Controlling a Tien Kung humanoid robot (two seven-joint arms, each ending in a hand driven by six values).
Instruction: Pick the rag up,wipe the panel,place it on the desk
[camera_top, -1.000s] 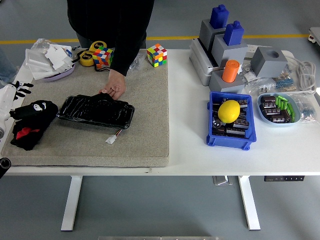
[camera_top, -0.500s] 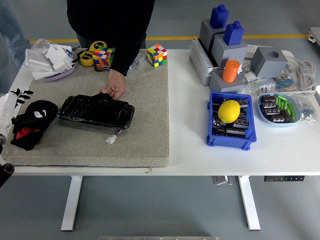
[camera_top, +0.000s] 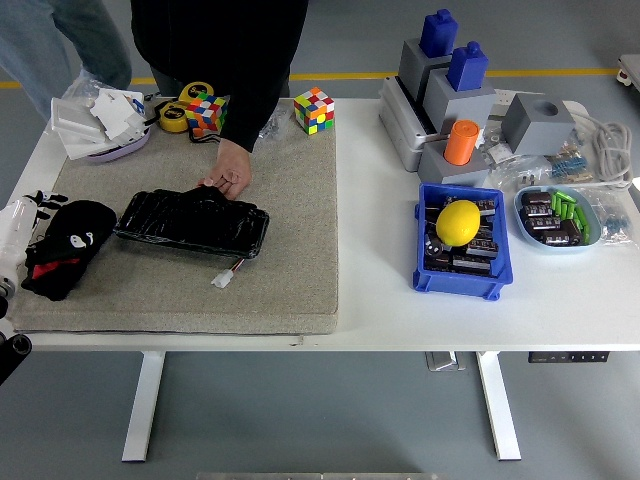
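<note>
The soft black cloth rag (camera_top: 65, 247) lay bunched at the left of the grey mat (camera_top: 290, 200); limp, light, best pinched mid-bundle; the left hand (camera_top: 35, 205) beside it, grip unclear.

White table (camera_top: 380, 310) carries beige mat (camera_top: 290, 250), blue bin (camera_top: 462, 268), grey block set (camera_top: 460, 100), oval tray (camera_top: 558, 235), tape rolls (camera_top: 180, 105).

no text, label or number can be read on anything here.
</note>
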